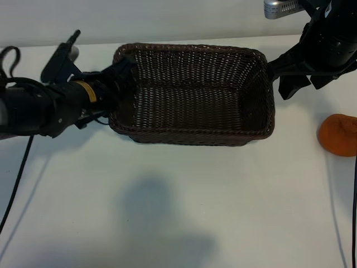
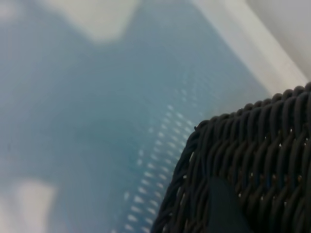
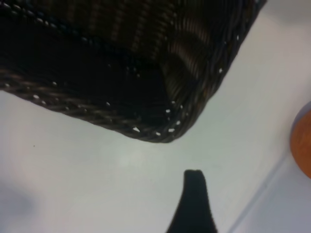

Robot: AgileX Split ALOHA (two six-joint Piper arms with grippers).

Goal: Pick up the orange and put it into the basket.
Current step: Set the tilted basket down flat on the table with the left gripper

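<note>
The left end effector (image 1: 124,75) is positioned at the left short wall of the basket (image 1: 192,137), its fingers set part-way apart; whether they touch or clamp the wicker cannot be determined. In the left wrist view, one dark fingertip (image 2: 221,206) overlaps the woven side of the basket (image 2: 252,160) near a rounded corner. The right end effector (image 1: 294,84) hangs just outside the basket's right end, pointing steeply downward, fingers spread and holding nothing. In the right wrist view, a single black fingertip (image 3: 194,204) stands over bare table (image 3: 87,179), apart from the basket corner (image 3: 160,116). The orange (image 1: 338,134) rests on the white table (image 1: 178,212) to the right of the basket, clear of it and of both end effectors, cut by the picture's right edge; the right wrist view shows only its edge (image 3: 302,143).
</note>
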